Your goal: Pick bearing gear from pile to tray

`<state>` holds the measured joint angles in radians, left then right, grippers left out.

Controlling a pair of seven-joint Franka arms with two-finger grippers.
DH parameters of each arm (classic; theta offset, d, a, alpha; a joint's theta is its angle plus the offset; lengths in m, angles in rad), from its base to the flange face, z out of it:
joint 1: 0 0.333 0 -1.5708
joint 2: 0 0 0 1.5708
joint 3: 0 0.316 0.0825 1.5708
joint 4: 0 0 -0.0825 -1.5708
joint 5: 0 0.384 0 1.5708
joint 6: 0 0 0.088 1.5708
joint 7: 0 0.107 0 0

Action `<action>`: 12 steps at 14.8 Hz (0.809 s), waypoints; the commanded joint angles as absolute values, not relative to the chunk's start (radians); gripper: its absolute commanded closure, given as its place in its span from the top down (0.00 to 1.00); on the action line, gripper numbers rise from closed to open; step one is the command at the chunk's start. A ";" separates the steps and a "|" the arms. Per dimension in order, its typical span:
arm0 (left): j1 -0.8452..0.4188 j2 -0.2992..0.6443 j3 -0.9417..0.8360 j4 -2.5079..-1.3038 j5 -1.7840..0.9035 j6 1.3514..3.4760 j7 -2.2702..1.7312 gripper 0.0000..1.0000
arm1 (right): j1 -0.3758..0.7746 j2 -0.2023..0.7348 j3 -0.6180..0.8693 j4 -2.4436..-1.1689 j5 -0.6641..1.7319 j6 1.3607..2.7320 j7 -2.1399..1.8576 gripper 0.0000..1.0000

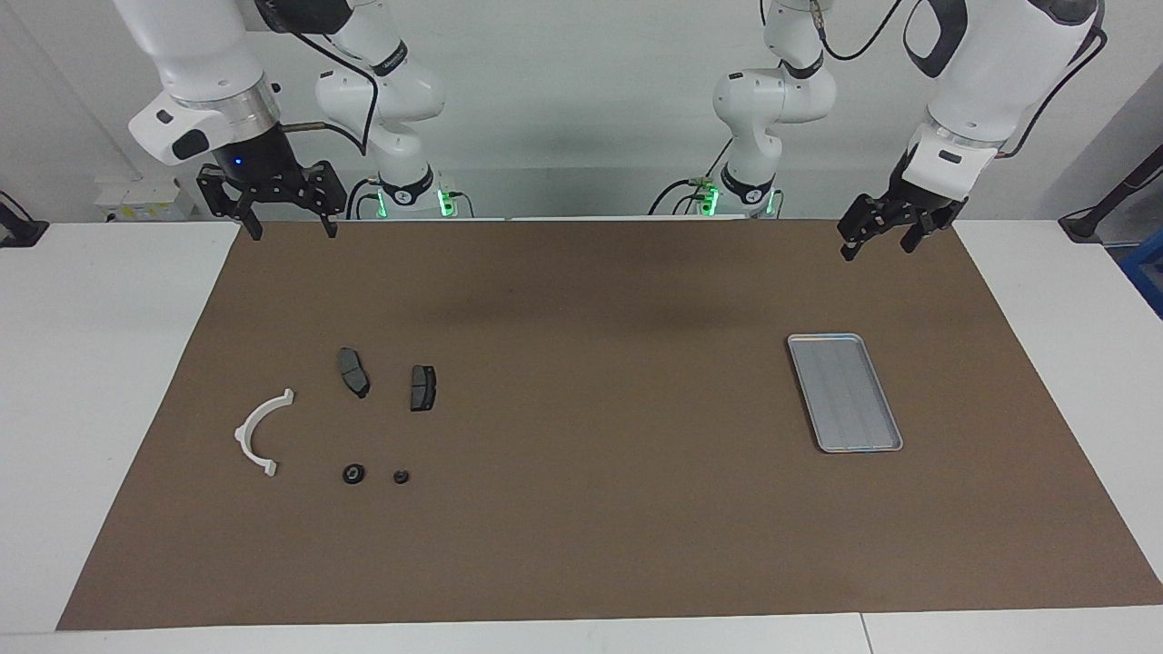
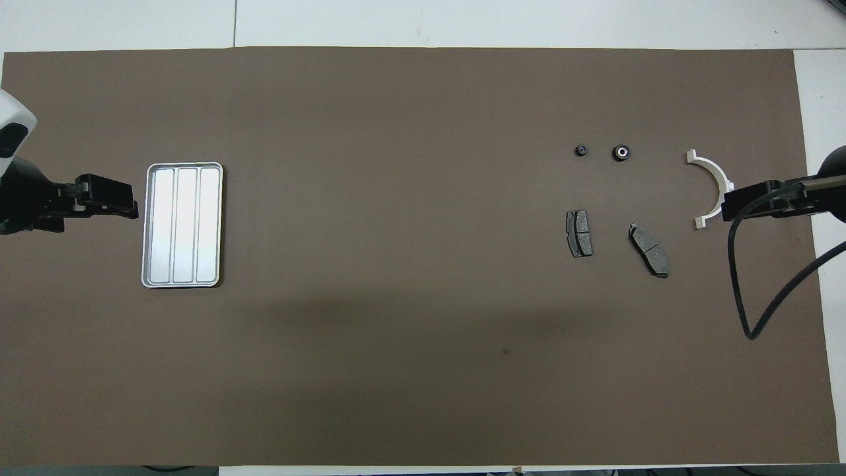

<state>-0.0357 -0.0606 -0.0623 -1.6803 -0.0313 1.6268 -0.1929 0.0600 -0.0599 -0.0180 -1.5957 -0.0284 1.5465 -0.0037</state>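
Note:
The pile lies toward the right arm's end of the brown mat: a white curved arc [image 1: 259, 431] [image 2: 714, 180], two dark grey brake pads [image 1: 353, 372] [image 1: 422, 388], and two small black round pieces. The larger one [image 1: 353, 473] [image 2: 620, 152] has a pale centre; the smaller one [image 1: 401, 476] [image 2: 581, 150] lies beside it. The silver tray [image 1: 845, 392] [image 2: 182, 225] lies empty toward the left arm's end. My right gripper [image 1: 294, 232] [image 2: 730, 203] is open and empty, raised beside the arc. My left gripper [image 1: 877, 250] [image 2: 125, 206] is open and empty, raised beside the tray.
The brown mat [image 1: 581, 509] covers most of the white table [image 1: 100, 363]. A black cable [image 2: 753, 284] hangs in a loop from the right arm over the mat's end. The two arm bases [image 1: 409, 191] [image 1: 745, 191] stand at the table's edge.

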 commanded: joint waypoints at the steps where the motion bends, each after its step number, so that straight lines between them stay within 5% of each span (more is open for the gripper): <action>1: -0.038 -0.078 -0.055 -1.689 -0.046 1.612 -0.189 1.00 | 0.064 -0.080 -0.017 -1.621 -0.026 1.562 -0.035 1.00; 6: -0.040 -0.078 -0.055 -1.689 -0.046 1.612 -0.189 1.00 | 0.097 0.012 -0.017 -1.727 -0.029 1.756 -0.020 1.00; 12: -0.040 -0.078 -0.055 -1.689 -0.046 1.612 -0.189 1.00 | 0.107 0.277 -0.018 -1.717 -0.049 2.009 0.081 1.00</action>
